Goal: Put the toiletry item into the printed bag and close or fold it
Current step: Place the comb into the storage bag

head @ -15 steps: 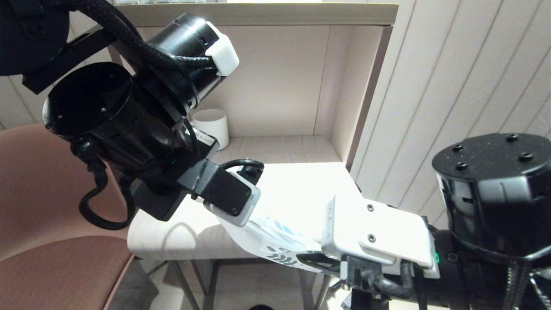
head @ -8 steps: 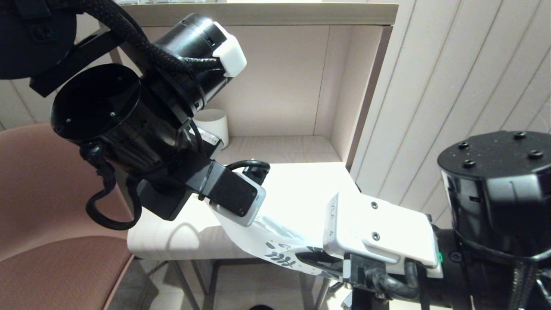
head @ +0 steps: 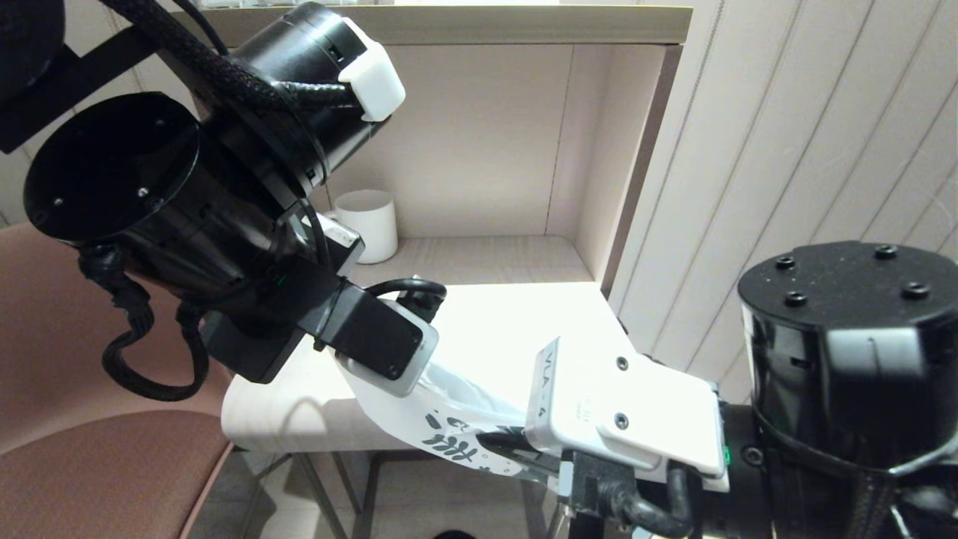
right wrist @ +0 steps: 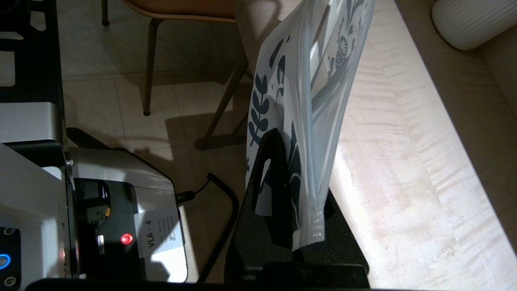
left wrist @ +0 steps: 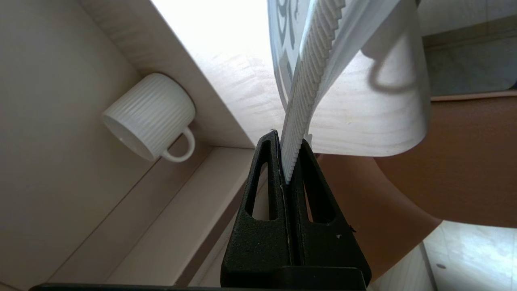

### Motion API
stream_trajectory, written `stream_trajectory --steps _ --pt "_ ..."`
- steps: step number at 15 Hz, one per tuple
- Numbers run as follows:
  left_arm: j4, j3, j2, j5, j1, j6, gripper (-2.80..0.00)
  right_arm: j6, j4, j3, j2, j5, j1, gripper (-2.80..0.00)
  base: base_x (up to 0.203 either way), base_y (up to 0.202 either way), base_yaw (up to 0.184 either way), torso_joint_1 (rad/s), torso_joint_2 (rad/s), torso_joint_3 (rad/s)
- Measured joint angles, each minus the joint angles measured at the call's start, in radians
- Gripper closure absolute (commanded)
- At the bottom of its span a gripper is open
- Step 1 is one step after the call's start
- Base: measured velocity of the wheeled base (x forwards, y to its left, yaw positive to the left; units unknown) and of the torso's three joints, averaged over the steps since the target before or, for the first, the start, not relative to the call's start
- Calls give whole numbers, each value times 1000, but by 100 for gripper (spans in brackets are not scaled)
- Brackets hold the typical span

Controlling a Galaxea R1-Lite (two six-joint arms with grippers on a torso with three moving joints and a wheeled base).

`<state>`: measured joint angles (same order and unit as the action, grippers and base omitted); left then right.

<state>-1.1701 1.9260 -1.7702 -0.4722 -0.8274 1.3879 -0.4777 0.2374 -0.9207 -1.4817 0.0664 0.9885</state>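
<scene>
My left gripper (left wrist: 287, 139) is shut on the ribbed edge of the printed bag (left wrist: 313, 68). The bag's ribbed seam runs away from the jaws. Its far end is out of view. My right gripper (right wrist: 301, 161) is shut on one edge of the bag (right wrist: 311, 76) near its zip strip, and the bag hangs upright over the table's front edge. In the head view the bag (head: 456, 423) stretches between the two wrists.
A white ribbed mug (head: 367, 223) stands in the shelf recess behind the pale wooden table (head: 524, 314). A brown chair (head: 82, 457) stands to the left. The shelf's side wall (head: 621, 187) and slatted panels close off the right.
Both arms have shifted left in the head view, carrying the bag with them. Its printed end now sits further left, at the table's front edge. Both grips are unchanged.
</scene>
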Motion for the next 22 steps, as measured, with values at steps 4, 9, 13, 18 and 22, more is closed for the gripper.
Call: stream_trajectory --steps 4,9,13,18,22 --pt "19 2 7 -23 0 5 0 0 0 13 -1 -1 4 0 0 0 0 0 0 0" --pt "28 2 10 -52 0 7 0 0 1 28 0 -4 5 0 0 0 0 0 0 0" --pt "41 1 2 -51 -8 5 0 4 3 30 4 -3 4 0 0 0 0 0 0 0" --pt "43 2 -6 -46 -15 4 0 6 28 46 11 -2 15 0 0 0 0 0 0 0" --pt "28 2 -1 -14 -21 1 0 4 93 88 30 -7 58 0 0 0 0 0 0 0"
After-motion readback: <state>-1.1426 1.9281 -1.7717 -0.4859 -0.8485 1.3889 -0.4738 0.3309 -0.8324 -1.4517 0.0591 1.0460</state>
